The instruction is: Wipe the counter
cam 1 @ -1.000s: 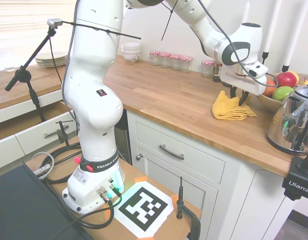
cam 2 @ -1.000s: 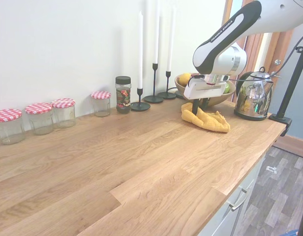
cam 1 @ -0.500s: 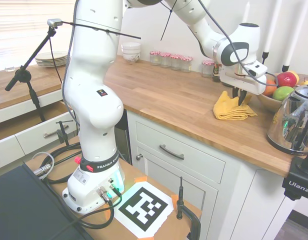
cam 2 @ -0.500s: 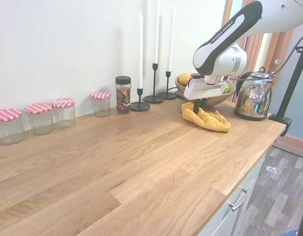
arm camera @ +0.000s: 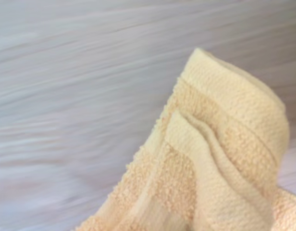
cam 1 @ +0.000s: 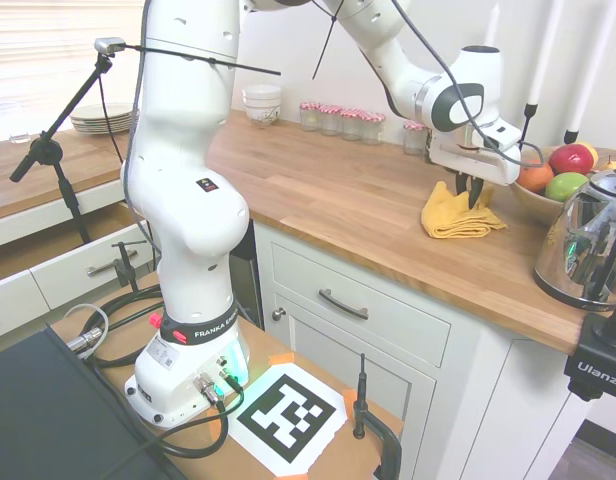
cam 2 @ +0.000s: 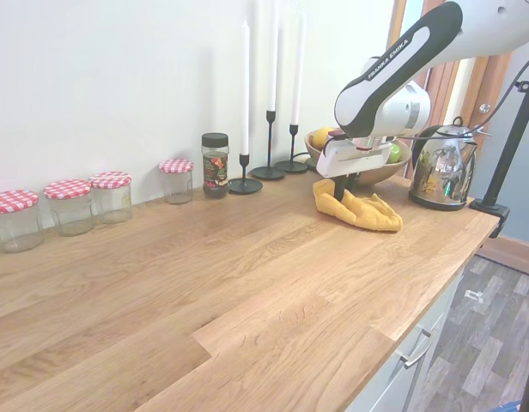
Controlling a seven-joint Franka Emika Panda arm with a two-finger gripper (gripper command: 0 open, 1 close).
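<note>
The claw meets the bunched yellow cloth, its fingertips hidden in the folds. In the wrist view the table is a washed-out blur, and the picture's edge cuts off the cloth.

Bright, even daylight in both exterior views (wrist view blurred, washed pale).
</note>
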